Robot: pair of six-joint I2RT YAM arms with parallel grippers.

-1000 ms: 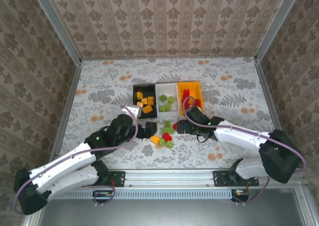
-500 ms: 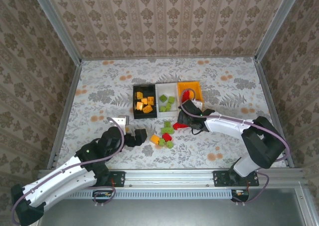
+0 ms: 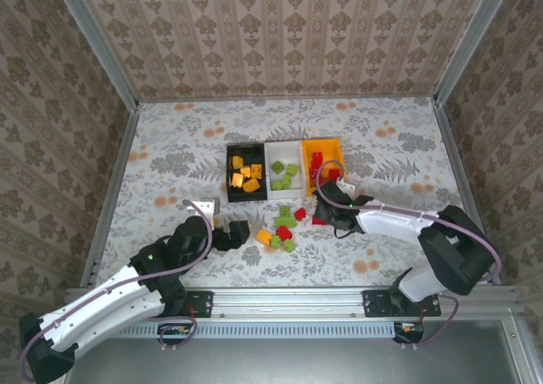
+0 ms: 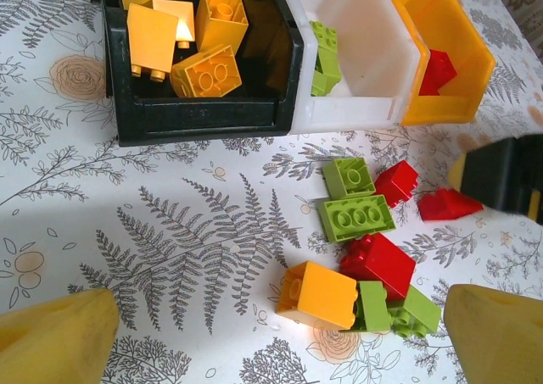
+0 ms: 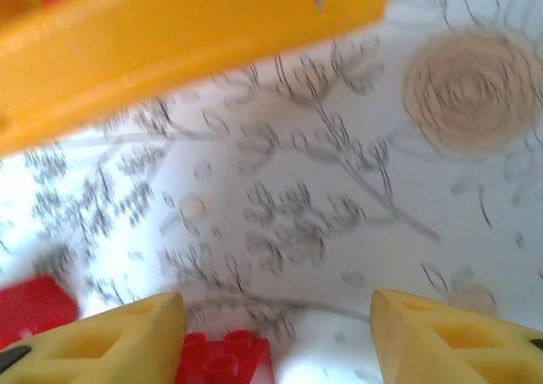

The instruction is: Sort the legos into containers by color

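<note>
**Right pincer (image 5: pixel 276 312) has slid onto a stray red brick, left arm has drawn back**

Since a second ago the right arm has swung its wrist a little away from the loose pile. It now sits low over a red brick (image 5: pixel 222 360) lying on the counter (image 5: pixel 339 189), just in front of the orange bin (image 5: pixel 170 45). The left arm has pulled back from the bins toward the near edge.

The coming move looks like a close on that brick. It lies between the jaws but off centre: just beside one fingertip (image 5: pixel 102 337), perhaps touching it, and well apart from the other. The jaws stand apart with nothing clamped yet, so closing would probably slide the brick sideways before it seats. The picture's edge cuts the brick off, so its long axis cannot be told. A second red piece (image 5: pixel 34 308) lies outside the same finger, near enough to be nudged.

The right arm is the nearer one to both this brick and the orange bin, so the carry should be short. The left pincer (image 4: pixel 280 316) hangs empty, jaws wide apart, to the left of the pile. An orange-yellow brick (image 4: pixel 316 295) sits off to its right, with the black bin (image 4: pixel 204 117) beyond.

The counter is flat under a floral printed sheet, likely slippery for small plastic. The bin wall crowds the far side of the grasp, and the sheet on the open side is bare
</note>
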